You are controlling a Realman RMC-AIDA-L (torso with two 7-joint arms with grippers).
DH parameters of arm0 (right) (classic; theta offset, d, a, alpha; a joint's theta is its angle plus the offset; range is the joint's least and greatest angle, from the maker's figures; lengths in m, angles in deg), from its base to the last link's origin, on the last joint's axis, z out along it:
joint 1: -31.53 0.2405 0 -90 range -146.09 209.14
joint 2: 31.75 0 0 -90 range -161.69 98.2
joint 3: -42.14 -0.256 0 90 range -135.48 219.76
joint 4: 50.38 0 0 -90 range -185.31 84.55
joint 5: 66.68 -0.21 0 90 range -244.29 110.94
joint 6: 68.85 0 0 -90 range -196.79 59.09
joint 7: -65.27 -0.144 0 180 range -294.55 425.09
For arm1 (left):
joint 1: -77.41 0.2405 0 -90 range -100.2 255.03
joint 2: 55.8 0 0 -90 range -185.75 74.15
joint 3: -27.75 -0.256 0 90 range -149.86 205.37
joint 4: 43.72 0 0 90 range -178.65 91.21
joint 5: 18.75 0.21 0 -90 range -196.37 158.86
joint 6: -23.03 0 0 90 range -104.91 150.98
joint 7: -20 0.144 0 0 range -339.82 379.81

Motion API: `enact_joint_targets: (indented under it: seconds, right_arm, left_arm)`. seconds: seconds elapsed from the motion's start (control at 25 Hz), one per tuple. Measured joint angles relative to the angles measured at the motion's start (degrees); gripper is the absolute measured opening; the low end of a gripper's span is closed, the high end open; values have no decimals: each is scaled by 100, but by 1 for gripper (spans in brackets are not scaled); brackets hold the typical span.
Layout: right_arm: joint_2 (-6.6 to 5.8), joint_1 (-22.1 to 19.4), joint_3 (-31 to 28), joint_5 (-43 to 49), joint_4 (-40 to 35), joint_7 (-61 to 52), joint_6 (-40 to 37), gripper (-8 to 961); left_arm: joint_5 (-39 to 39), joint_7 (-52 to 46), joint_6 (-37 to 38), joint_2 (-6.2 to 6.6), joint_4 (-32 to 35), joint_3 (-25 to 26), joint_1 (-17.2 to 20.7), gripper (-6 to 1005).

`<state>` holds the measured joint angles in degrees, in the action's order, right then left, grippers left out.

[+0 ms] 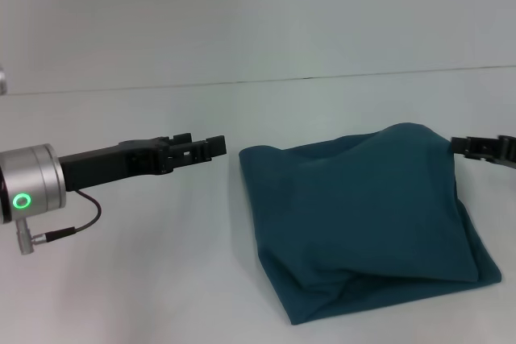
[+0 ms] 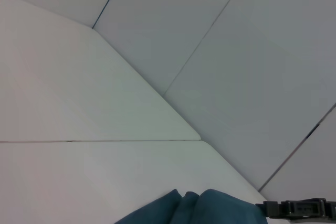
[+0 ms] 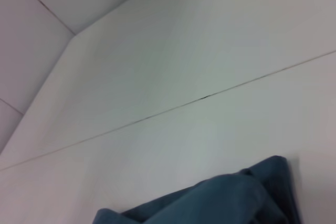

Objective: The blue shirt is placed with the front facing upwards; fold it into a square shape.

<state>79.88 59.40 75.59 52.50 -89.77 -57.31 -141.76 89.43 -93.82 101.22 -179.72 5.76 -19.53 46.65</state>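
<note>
Left end effector (image 1: pixel 211 147) beside folded blue shirt (image 1: pixel 371 215) | right end effector (image 1: pixel 472 147) at its far corner

Head view. The blue shirt (image 1: pixel 371 227), folded into a bundle, lies on the table (image 1: pixel 161 279) in the lower right of the frame. The left gripper (image 1: pixel 201 148) sits left of centre, just beside the shirt's upper left corner and apart from it. The right gripper (image 1: pixel 484 149) enters at the right edge, at the shirt's upper right corner. A seam (image 1: pixel 242 81) crosses the table behind both grippers.
</note>
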Motion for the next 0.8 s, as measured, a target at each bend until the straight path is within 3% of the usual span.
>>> enact_joint_targets:
  seconds: [0.48,0.68,0.8]
  right_arm:
    - [-218,-448,-267,292,-214,-54,-1397,688]
    - [-235,-430,-255,736,-172,-377,-1410,781]
    - [-188,-345,-230,896,-162,-471,-1387,784]
  left_arm:
    - [0,13,3,0,0,-60,-11,888]
    - [0,39,3,-4,0,-69,-18,888]
    - [0,55,1,-6,0,-71,-18,888]
